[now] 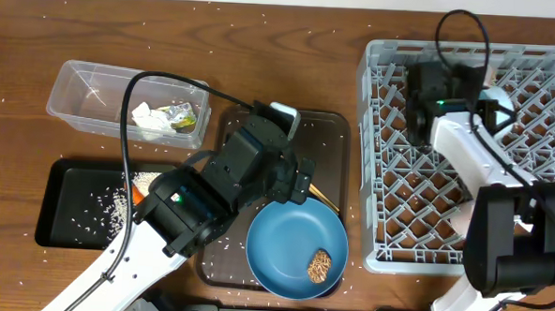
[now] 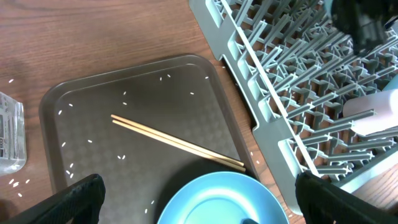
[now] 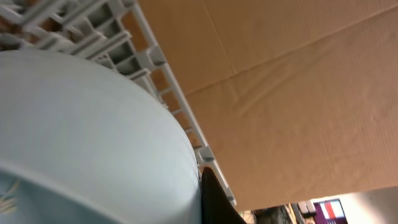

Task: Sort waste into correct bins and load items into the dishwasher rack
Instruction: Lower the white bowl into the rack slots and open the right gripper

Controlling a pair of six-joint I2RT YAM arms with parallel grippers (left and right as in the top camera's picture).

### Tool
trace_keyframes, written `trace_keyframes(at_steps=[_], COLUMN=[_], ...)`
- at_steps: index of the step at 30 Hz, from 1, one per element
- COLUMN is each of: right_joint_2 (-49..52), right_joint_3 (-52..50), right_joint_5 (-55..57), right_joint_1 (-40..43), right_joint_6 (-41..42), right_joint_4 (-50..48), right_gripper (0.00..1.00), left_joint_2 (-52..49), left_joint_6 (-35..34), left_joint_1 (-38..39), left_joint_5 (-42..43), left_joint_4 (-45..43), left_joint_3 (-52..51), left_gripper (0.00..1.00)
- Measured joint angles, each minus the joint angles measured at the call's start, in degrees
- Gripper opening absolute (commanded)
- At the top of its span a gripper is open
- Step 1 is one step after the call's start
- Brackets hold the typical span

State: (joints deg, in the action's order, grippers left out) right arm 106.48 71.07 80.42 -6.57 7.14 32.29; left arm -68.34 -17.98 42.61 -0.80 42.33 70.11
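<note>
The crumpled white tissue [image 1: 148,117] and the small green-yellow wrapper [image 1: 181,117] are lying in the clear plastic rectangular tub [image 1: 74,90]. White rice [image 1: 121,203] and the orange carrot [image 1: 138,195] are sitting in the shallow black rectangular bin [image 1: 64,212].

Left to do, by my reading:
- The small brown food lump [image 1: 320,264] is waiting on the large blue plate [image 1: 288,240].
- The plate is lying beside the pair of wooden chopsticks [image 2: 177,142] on the dark brown serving tray [image 2: 124,87].
- Loose grains are dotting the wooden surface [image 1: 263,52].

The left hand [image 2: 199,190] is hovering spread above the tray. The right hand [image 1: 437,99], inside the large square grey plastic crate [image 1: 370,178], seems to be pinching the small light-blue cup [image 3: 93,137].
</note>
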Motion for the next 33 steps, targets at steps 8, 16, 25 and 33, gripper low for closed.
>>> trace_keyframes(at_steps=[8, 16, 25, 33], right_joint_2=[0.0, 0.0, 0.0, 0.0], right_joint_3=[0.2, 0.3, 0.4, 0.4], right_joint_5=[-0.6, -1.6, -6.6, -15.8], right_joint_1=[2.7, 2.6, 2.1, -2.0], right_joint_6=[-1.1, -0.6, 3.0, 2.9], right_joint_4=[2.0, 5.5, 12.9, 14.9], right_gripper=[0.01, 0.02, 0.63, 0.63], left_joint_2=[0.0, 0.0, 0.0, 0.0], left_joint_6=[0.0, 0.0, 0.0, 0.0], left_joint_1=[0.0, 0.0, 0.0, 0.0], left_joint_5=[0.0, 0.0, 0.0, 0.0], left_joint_4=[0.0, 0.3, 0.7, 0.7], left_joint_3=[0.0, 0.0, 0.0, 0.0], left_gripper=[0.98, 0.98, 0.98, 0.98])
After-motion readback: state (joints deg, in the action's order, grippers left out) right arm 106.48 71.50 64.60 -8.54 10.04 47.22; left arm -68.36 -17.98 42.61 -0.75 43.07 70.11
